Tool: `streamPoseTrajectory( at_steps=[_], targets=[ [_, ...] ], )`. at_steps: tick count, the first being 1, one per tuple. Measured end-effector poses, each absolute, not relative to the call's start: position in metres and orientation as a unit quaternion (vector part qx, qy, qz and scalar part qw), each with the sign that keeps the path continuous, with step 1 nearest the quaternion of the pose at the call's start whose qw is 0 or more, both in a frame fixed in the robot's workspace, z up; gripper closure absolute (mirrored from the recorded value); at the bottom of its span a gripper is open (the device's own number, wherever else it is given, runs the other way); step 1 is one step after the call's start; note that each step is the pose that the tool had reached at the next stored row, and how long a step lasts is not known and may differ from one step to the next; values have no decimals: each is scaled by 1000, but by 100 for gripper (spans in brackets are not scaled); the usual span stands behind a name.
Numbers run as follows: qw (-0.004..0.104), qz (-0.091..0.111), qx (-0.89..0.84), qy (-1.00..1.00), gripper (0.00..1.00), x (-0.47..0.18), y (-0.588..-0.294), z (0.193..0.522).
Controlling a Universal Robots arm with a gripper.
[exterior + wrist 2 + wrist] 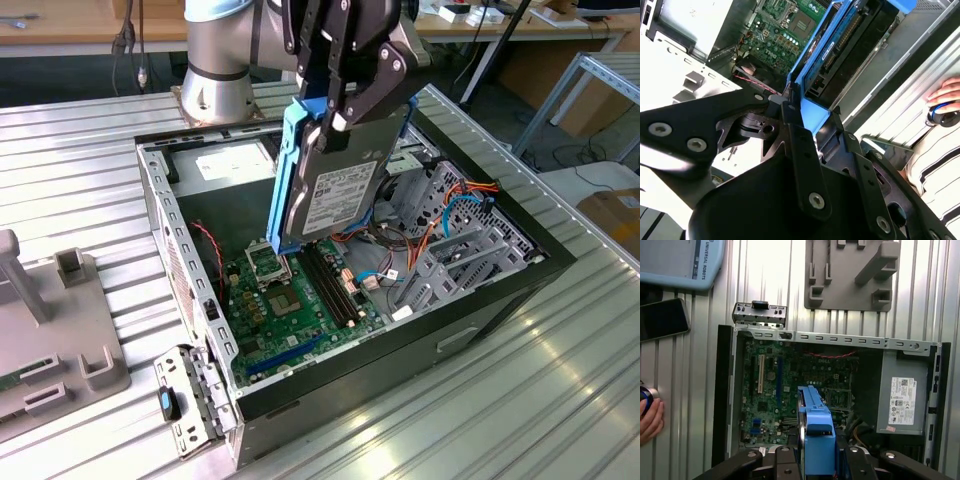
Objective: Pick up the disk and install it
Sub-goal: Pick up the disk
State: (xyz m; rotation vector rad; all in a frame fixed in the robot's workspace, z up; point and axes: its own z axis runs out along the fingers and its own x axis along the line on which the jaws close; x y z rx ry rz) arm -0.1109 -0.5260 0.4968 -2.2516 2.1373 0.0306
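Note:
The disk, dark grey metal with a white label in a bright blue bracket, hangs on edge and slightly tilted above the open computer case. My gripper is shut on its upper end, one finger on each flat side. The disk's lower end hovers over the green motherboard. In the second wrist view the disk runs away from the gripper toward the case. In the first wrist view the blue bracket sits between the black fingers, over the motherboard.
A grey power-supply box fills the case's back corner. A grey drive cage with orange and blue cables stands on the exterior view's right. A grey fixture block lies outside the case. A person's hand and a phone rest beside it.

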Motion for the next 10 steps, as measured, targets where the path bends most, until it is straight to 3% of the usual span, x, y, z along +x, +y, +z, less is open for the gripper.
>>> streamPoseTrajectory(
  at_steps=[10],
  targets=[
    [18, 10, -725, 688, 64, -105, -526, 497]
  ],
)
